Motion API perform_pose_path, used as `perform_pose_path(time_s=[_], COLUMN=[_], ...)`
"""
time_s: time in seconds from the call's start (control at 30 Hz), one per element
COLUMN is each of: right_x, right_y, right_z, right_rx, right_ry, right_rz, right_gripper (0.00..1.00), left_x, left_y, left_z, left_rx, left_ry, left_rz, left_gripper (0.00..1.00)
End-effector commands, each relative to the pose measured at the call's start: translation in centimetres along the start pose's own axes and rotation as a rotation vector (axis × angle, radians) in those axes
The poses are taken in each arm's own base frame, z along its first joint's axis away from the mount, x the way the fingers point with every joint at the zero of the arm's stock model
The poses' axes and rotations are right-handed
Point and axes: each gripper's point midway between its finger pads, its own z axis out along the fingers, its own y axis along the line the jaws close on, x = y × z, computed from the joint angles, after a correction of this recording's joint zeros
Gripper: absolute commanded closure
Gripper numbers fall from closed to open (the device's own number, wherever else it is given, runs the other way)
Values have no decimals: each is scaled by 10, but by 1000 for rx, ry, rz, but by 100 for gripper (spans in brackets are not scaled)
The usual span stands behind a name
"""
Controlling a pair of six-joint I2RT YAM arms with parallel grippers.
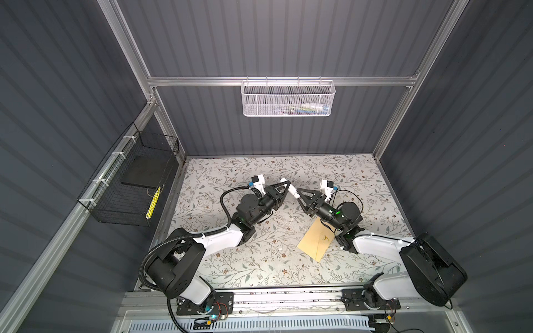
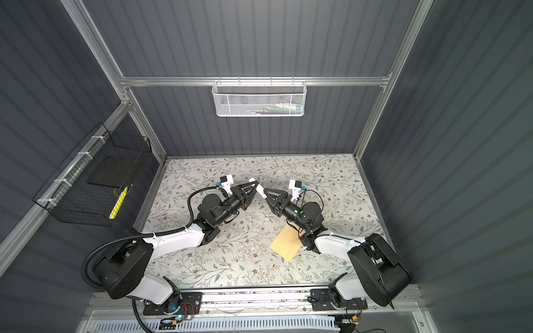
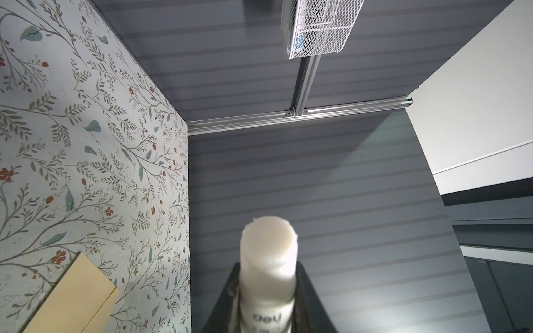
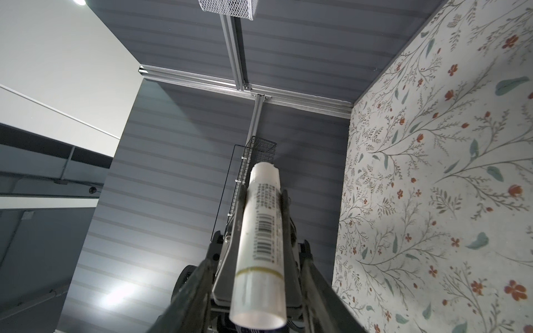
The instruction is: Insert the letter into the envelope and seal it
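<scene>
We count one tan envelope (image 1: 317, 240) at five o'clock on the tabletop (image 1: 259, 268), one white glue stick (image 1: 292, 191) marked "deli" with barcode, left gripper (image 1: 286, 184) jaws clamping it, right gripper (image 1: 297, 193) jaws around its cap, two wall baskets, letter unseen.

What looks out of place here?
The tan envelope lies skewed on the table, partly hidden beneath the right arm. The white stick in the left pincer has a ragged end.
</scene>
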Motion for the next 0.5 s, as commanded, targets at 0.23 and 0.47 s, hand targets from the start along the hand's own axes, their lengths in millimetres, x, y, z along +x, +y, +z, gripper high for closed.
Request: perform_pose_path(time_s=[0.23, 0.47], right_x=[5, 9], right_y=[21, 19], right_z=[5, 3], right_rx=[-85, -88], right_ry=[30, 40], right_rz=[-10, -3], right_gripper=[61, 62], left_x=[0, -1], left_y=[14, 21], left_z=[-4, -5], left_rx=[-19, -38], left_ry=[-21, -30], left_rz=[1, 2], left_gripper=[100, 100])
